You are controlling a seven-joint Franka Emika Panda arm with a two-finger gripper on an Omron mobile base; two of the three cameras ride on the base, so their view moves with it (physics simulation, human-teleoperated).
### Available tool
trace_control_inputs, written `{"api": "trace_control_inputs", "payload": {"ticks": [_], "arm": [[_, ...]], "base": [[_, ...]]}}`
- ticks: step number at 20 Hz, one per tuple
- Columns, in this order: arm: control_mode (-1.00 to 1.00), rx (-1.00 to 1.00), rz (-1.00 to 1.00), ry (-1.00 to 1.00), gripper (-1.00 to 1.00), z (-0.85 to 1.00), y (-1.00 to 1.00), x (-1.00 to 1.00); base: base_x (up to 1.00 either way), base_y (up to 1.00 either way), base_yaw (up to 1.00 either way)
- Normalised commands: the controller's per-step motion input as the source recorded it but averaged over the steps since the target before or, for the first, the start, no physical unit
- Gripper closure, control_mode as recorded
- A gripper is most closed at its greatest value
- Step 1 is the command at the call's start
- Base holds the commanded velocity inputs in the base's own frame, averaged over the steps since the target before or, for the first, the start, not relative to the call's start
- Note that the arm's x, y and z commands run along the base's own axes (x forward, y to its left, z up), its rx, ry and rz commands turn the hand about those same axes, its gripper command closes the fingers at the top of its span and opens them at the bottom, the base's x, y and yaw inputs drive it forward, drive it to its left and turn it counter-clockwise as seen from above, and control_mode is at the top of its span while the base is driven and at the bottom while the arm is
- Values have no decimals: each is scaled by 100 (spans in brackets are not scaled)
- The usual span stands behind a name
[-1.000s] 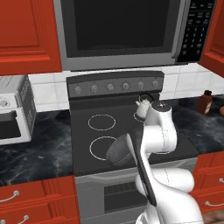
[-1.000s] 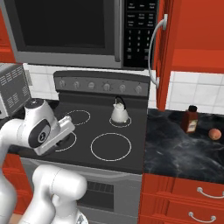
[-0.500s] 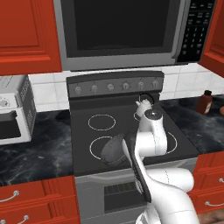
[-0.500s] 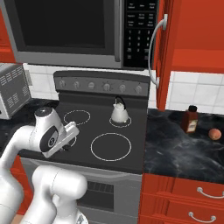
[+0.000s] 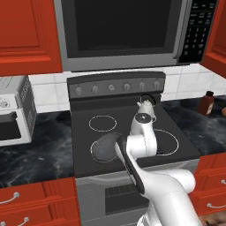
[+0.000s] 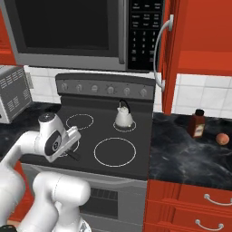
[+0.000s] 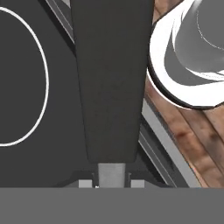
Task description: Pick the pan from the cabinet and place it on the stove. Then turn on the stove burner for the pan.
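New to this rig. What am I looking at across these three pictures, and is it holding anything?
A rendered kitchen with a white robot arm on a drivable base. Two cameras ride on the base behind the arm, one to its left and one to its right; the third sits on the hand and looks along the tool. The arm reaches over the stove, whose glass top has white burner rings. The pan is over the front left ring, and the tool is shut on its long handle, the dark bar in the hand view. A white kettle stands on a back burner. A bottle is on the counter.
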Motion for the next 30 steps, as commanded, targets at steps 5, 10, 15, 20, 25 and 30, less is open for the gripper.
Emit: {"api": "trace_control_inputs", "payload": {"ticks": [5, 10, 15, 20, 25, 30], "arm": [[-100, 0, 0, 3, 100, -33, 9, 41], [-100, 0, 0, 4, 100, -34, 0, 39], [-100, 0, 0, 3, 100, -26, 0, 27], [-100, 1, 0, 0, 100, -18, -5, 1], [-100, 1, 0, 0, 100, -5, -16, -23], [-100, 0, 0, 1, 100, -5, -11, -15]], "base": [[0, 0, 0], [0, 0, 0], [0, 0, 0], [0, 0, 0], [0, 0, 0], [0, 0, 0]]}}
